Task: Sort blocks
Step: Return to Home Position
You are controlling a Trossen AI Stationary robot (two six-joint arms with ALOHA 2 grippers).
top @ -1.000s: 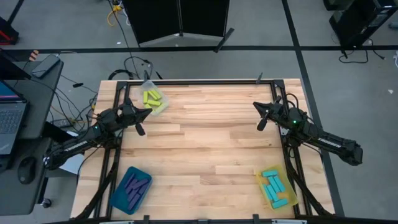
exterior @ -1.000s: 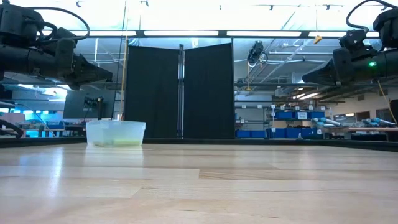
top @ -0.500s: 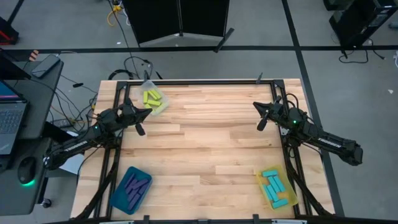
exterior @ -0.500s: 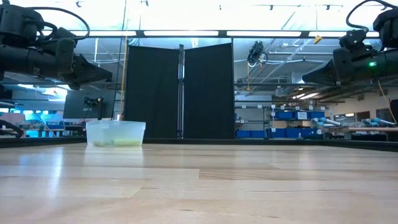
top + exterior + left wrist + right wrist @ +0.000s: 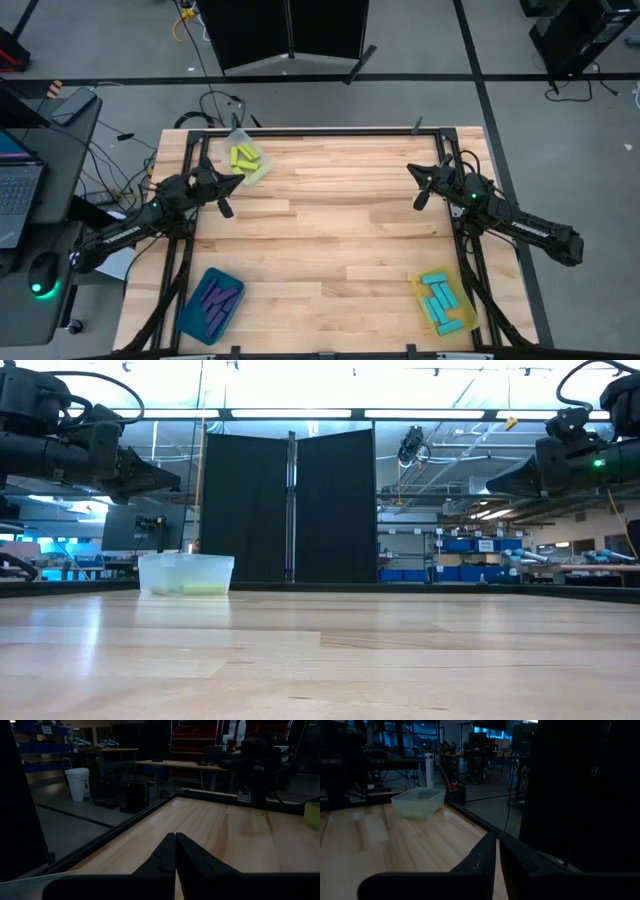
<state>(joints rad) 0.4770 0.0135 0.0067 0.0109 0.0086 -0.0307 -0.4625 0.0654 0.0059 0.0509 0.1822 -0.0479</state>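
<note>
The blocks lie sorted in three trays. Yellow-green blocks [image 5: 245,157] fill a clear tray [image 5: 252,170] at the far left, also seen as the clear tray [image 5: 186,573] and clear tray [image 5: 418,802]. Purple blocks [image 5: 215,299] sit in a teal tray [image 5: 192,318] at the near left. Cyan blocks [image 5: 441,301] sit in a yellow tray [image 5: 420,290] at the near right. My left gripper [image 5: 233,185] hovers shut above the table's left edge, fingers together [image 5: 175,840]. My right gripper [image 5: 416,177] hovers shut above the right edge, empty [image 5: 497,840].
A black metal frame [image 5: 320,131] runs around the wooden table [image 5: 330,230]. The middle of the table shows bare wood between the three trays. A desk with a laptop [image 5: 18,190] stands off the left side.
</note>
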